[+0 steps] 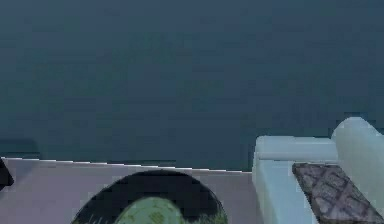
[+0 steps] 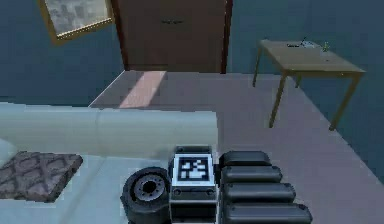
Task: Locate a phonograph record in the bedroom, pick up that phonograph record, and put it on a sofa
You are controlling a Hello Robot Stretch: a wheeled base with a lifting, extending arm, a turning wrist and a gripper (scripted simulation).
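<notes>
Forward view: dark teal wall [image 1: 180, 70] ahead, pale floor [image 1: 50, 185] below it. At the bottom edge there is a black round disc with a green middle, cut off by the frame. Shape and colour fit the record [image 1: 150, 185]. I can't tell if it lies on the floor or hangs above it. At this view's right is a pale sofa [image 1: 285, 175] with a patterned cushion [image 1: 335, 190] on the seat.

Arm side view: my hand [image 2: 147, 192] is at the bottom, a dark round body beside the white marker square [image 2: 192, 168], on a short arm [image 2: 255, 185]. It is at the sofa seat, over or touching, can't tell which. The fingers are too small to make out, so spread or pressed together: cannot tell. The seat is right behind the hand, so I can't tell if I hold anything either. The cushion is near the hand, toward this view's left, apart from it. The sofa back is just beyond the hand. Well past it are a brown door [image 2: 170, 35], a wooden table [image 2: 310, 60] and a framed picture [image 2: 75, 18].

Step, my guess: the last one, putting the record on the sofa, since I stand alongside it. The next move calls for reaching out over bare seat between hand and cushion, going low, and setting the disc flat, off the edge and not leaning on the cushion.
</notes>
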